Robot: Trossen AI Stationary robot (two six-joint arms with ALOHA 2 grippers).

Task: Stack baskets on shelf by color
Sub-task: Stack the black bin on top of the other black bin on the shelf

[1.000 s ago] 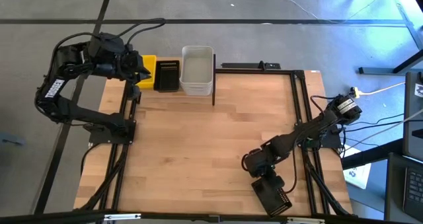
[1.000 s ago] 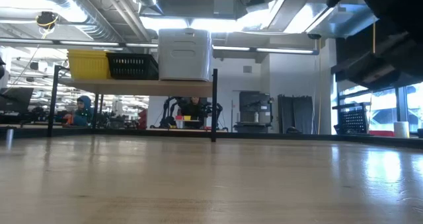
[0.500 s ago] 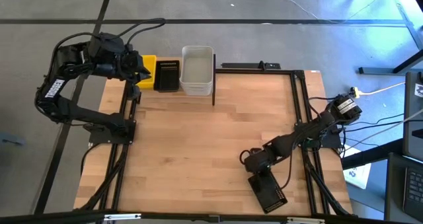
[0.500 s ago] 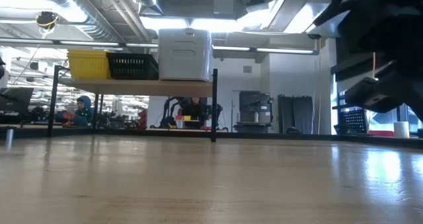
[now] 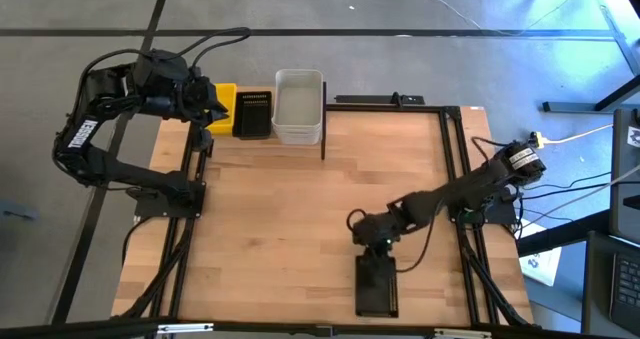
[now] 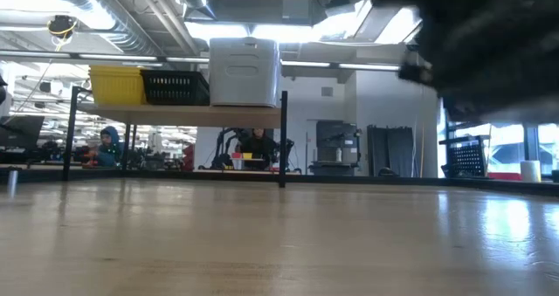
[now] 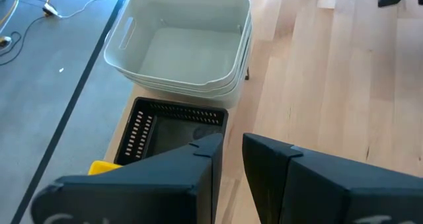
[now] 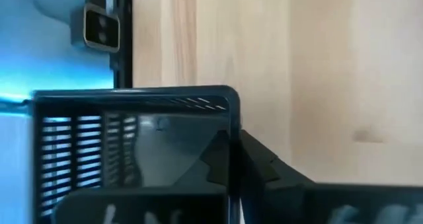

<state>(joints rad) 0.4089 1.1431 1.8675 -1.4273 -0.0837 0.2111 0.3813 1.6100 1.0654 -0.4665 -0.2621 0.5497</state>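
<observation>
Three baskets stand on the shelf [image 6: 175, 113] at the table's far left: a yellow one [image 5: 224, 101], a black perforated one [image 5: 252, 114] and a white one [image 5: 298, 106]. Each rests on its base. My left gripper [image 7: 231, 174] hovers above them; a narrow gap shows between its fingers, with nothing in it. Near the table's front edge, right of middle, my right gripper [image 5: 372, 245] is shut on another black perforated basket [image 5: 377, 285]. The low view shows that arm and basket only as a dark blur [image 6: 489, 51] above the table. My right gripper holds the black basket by the rim of its far end wall [image 8: 229, 121]. One finger [image 8: 264, 168] is outside the wall and the other inside. The fingers slant down from the far right. The basket reaches toward the near edge and looks lifted off the table.
Black frame rails [image 5: 452, 159] run along the table's right and far sides. A black upright divider [image 5: 323, 129] stands beside the white basket. Bare wooden tabletop [image 5: 290, 219] lies between the shelf and my right arm. A person [image 6: 109, 145] shows in the room beyond.
My right gripper has swung toward the table's left and rolled. The black basket has gone left with it. It has turned from slanting across the near right corner to lying straight from far to near, and it has come up a little.
</observation>
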